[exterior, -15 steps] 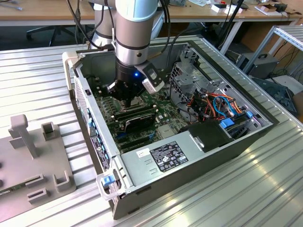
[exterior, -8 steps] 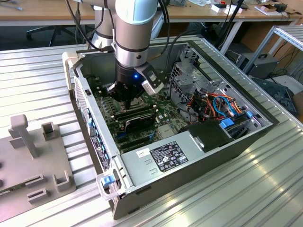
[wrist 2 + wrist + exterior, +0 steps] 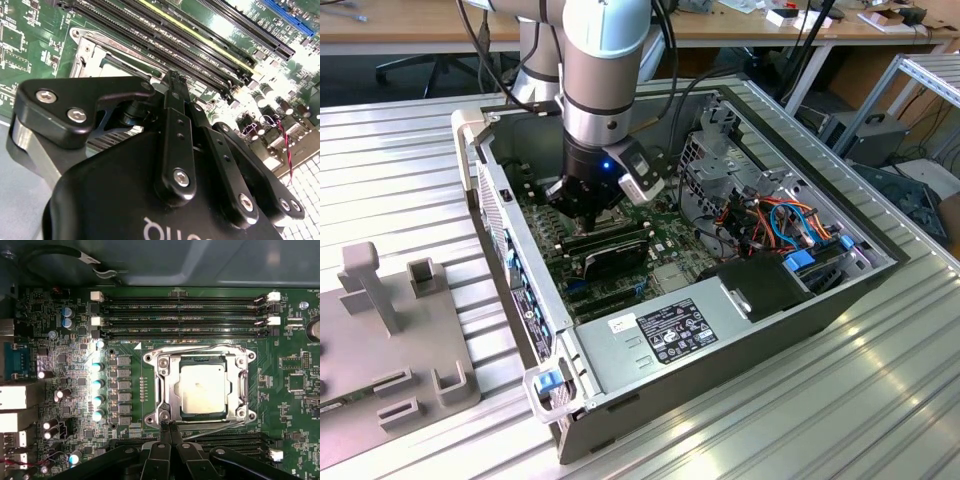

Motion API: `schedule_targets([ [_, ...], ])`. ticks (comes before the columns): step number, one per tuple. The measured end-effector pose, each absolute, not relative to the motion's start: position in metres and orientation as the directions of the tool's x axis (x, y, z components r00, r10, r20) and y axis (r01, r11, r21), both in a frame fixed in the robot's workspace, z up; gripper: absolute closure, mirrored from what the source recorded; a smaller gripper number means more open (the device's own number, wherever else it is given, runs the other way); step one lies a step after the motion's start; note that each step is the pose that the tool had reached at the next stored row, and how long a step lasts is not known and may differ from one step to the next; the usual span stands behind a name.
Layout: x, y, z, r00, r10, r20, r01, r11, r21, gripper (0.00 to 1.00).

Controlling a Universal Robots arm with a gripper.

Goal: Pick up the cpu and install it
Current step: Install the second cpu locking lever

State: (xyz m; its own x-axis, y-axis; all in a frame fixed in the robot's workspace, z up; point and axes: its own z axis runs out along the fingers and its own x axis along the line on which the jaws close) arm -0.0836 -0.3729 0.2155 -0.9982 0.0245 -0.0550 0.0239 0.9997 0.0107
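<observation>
One cpu (image 3: 202,388) seated flat in the socket frame (image 3: 165,390) on the motherboard (image 3: 75,365), just beyond the tips of the gripper (image 3: 171,426), fingers pressed together on nothing, poised at the frame's near edge.

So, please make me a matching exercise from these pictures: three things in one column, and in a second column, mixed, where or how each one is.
Things:
1. cpu
2. gripper
3. memory slots
4. computer case

Places or states:
A. lies open on the ribbed metal table
B. fingers closed together, tips at the socket frame's edge
C. sits inside the socket frame
D. long, dark, empty, with white end clips

Pairs: 1-C, 2-B, 3-D, 4-A
</observation>
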Motion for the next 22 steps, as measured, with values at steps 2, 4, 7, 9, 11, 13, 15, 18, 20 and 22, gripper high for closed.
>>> schedule_targets([
  [2, -0.0837, -0.3729, 0.2151, -0.998, 0.024, -0.055, 0.024, 1.000, 0.010, 0.89],
  [4, -0.0838, -0.3728, 0.2146, -0.998, 0.025, -0.055, 0.024, 1.000, 0.011, 0.89],
  [7, -0.0838, -0.3722, 0.2139, -0.998, 0.025, -0.055, 0.024, 1.000, 0.011, 0.89],
  [9, -0.0839, -0.3715, 0.2137, -0.998, 0.026, -0.055, 0.025, 1.000, 0.011, 0.89],
  [11, -0.0839, -0.3705, 0.2135, -0.998, 0.026, -0.055, 0.026, 1.000, 0.011, 0.89],
  [13, -0.0839, -0.3702, 0.2127, -0.998, 0.027, -0.055, 0.026, 1.000, 0.011, 0.89],
  [15, -0.0846, -0.3701, 0.2116, -0.998, 0.027, -0.055, 0.027, 1.000, 0.011, 0.89],
  [18, -0.0860, -0.3701, 0.2106, -0.998, 0.027, -0.055, 0.027, 1.000, 0.012, 0.89],
  [20, -0.0867, -0.3701, 0.2100, -0.998, 0.027, -0.055, 0.027, 1.000, 0.012, 0.89],
  [22, -0.0877, -0.3701, 0.2093, -0.998, 0.028, -0.055, 0.027, 1.000, 0.013, 0.89],
])
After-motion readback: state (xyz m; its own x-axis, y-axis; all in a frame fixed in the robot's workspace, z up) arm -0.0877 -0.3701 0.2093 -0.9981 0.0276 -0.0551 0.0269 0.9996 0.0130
